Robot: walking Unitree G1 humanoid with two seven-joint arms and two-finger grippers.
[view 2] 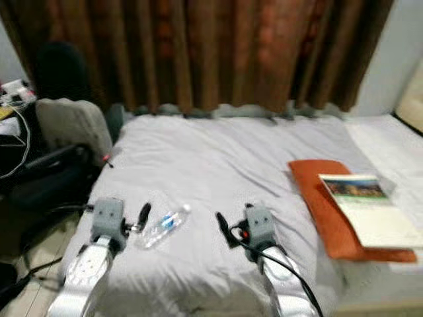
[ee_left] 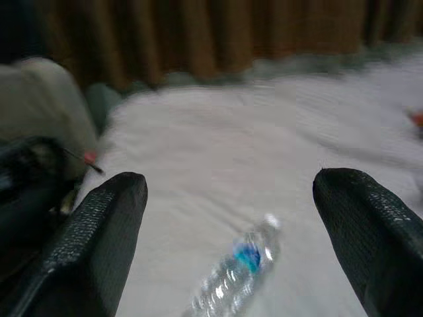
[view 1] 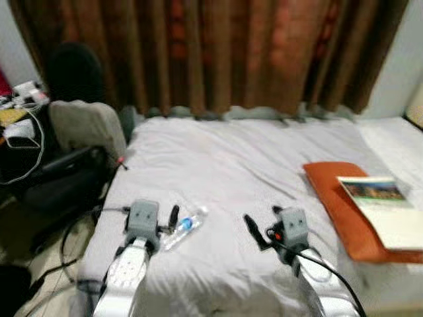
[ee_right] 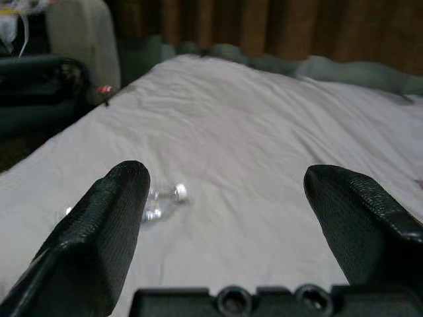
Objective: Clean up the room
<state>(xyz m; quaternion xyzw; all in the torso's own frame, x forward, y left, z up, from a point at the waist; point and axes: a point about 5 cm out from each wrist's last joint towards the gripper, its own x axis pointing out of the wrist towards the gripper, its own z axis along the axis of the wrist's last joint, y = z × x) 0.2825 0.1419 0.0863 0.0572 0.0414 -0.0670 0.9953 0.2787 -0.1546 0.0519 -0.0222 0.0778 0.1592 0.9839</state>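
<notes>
Left wrist view: left claw (ee_left: pixel 231 218) gaped wide over bottle (ee_left: pixel 238 277).
Right claw (ee_right: pixel 225 211): wide, bottle at ten o'clock.
Bed (view 1: pixel 225 165): carried bottle.

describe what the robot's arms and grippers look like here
Both arms are silver metal, each ending in a grey boxy wrist block with two long black fingers. The left gripper has textured, rounded black pads. The right gripper looks the same, with a small red mark on its block and a black cable running back along the forearm.
</notes>
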